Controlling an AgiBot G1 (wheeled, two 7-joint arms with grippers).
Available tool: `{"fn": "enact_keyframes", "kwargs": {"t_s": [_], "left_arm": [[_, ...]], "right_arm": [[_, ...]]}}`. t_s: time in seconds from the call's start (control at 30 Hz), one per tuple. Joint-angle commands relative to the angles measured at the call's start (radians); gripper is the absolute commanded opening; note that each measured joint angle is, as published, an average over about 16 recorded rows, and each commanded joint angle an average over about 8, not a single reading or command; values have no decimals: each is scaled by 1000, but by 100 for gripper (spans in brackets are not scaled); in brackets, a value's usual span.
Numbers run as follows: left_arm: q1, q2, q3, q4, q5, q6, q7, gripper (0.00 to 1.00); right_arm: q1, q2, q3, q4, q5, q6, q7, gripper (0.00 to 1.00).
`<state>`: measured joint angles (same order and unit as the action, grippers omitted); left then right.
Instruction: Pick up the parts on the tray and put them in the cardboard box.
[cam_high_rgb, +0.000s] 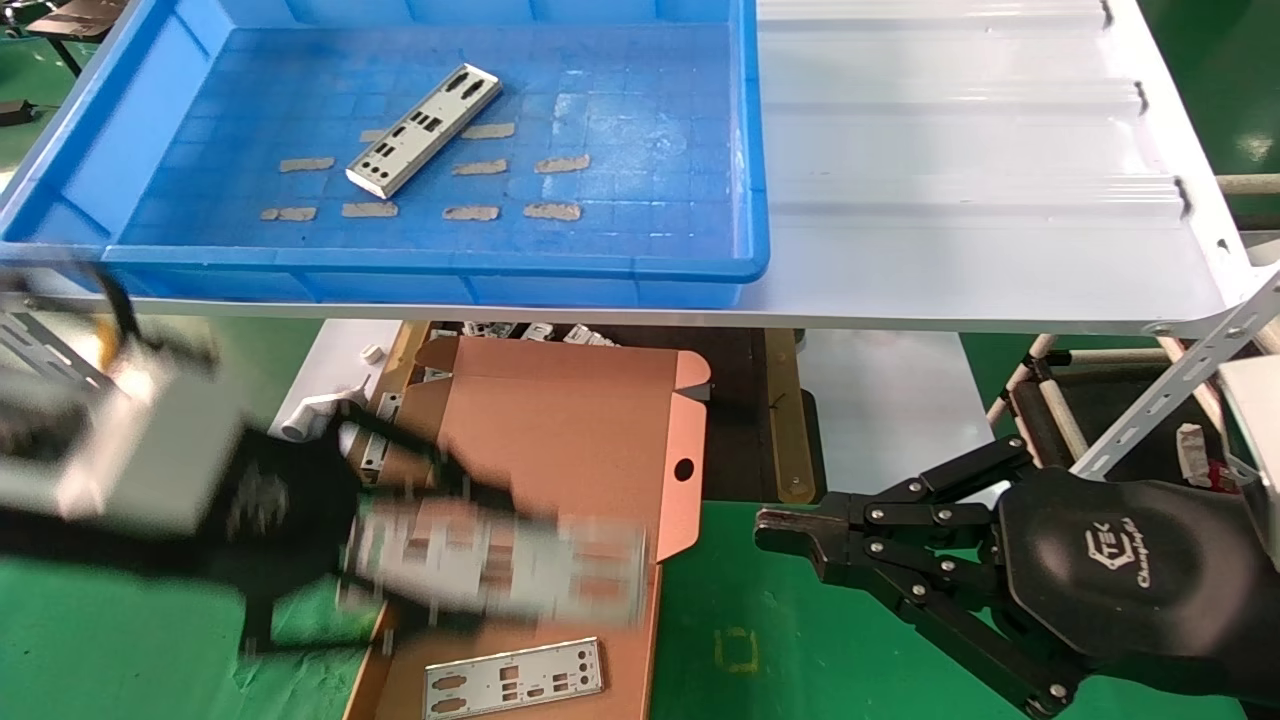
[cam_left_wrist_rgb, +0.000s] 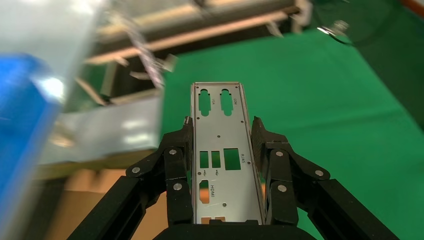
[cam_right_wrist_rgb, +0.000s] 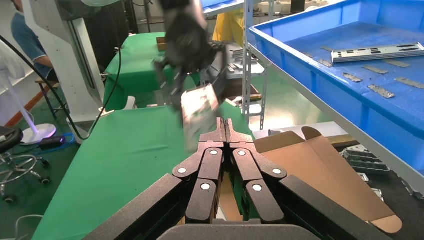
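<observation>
My left gripper (cam_high_rgb: 400, 545) is shut on a silver plate (cam_high_rgb: 520, 568) and holds it above the open cardboard box (cam_high_rgb: 570, 420), blurred by motion. In the left wrist view the plate (cam_left_wrist_rgb: 222, 150) sits lengthwise between the fingers (cam_left_wrist_rgb: 176, 150). Another plate (cam_high_rgb: 515, 678) lies flat in the box near its front. One plate (cam_high_rgb: 425, 130) lies in the blue tray (cam_high_rgb: 745, 150) on the shelf. My right gripper (cam_high_rgb: 772, 530) is shut and empty over the green table, to the right of the box. The right wrist view shows the tray (cam_right_wrist_rgb: 300, 55), its plate (cam_right_wrist_rgb: 382, 51) and the box (cam_right_wrist_rgb: 320, 170).
Several tan tape strips (cam_high_rgb: 480, 168) lie on the tray floor. The tray stands on a white corrugated shelf (cam_high_rgb: 960, 170) above the box. Loose small parts (cam_high_rgb: 370, 430) lie beside the box's left edge. A metal frame (cam_high_rgb: 1170, 390) stands at the right.
</observation>
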<state>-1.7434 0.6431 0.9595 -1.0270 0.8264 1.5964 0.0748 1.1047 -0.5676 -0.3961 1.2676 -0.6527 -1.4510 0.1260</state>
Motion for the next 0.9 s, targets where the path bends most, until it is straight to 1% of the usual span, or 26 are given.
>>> {"fn": "enact_keyframes", "kwargs": {"t_s": [0.03,0.17,0.33,0.53,0.7,0.9], "left_arm": [[11,-11,56,-31,-2,-1,12,0],[26,-8,127,-18,5,-8,48,0],[50,16,182,36,13,-24,75,0],[73,58,213,115,28,-44,93,0],[91,94,240,166,44,-42,85,0],[122,107,265,196,52,-46,82,0]], "right_arm": [[0,0,0,0,0,0,0,0],[0,0,0,0,0,0,0,0],[0,0,0,0,0,0,0,0],[0,0,0,0,0,0,0,0],[0,0,0,0,0,0,0,0],[0,0,0,0,0,0,0,0]]}}
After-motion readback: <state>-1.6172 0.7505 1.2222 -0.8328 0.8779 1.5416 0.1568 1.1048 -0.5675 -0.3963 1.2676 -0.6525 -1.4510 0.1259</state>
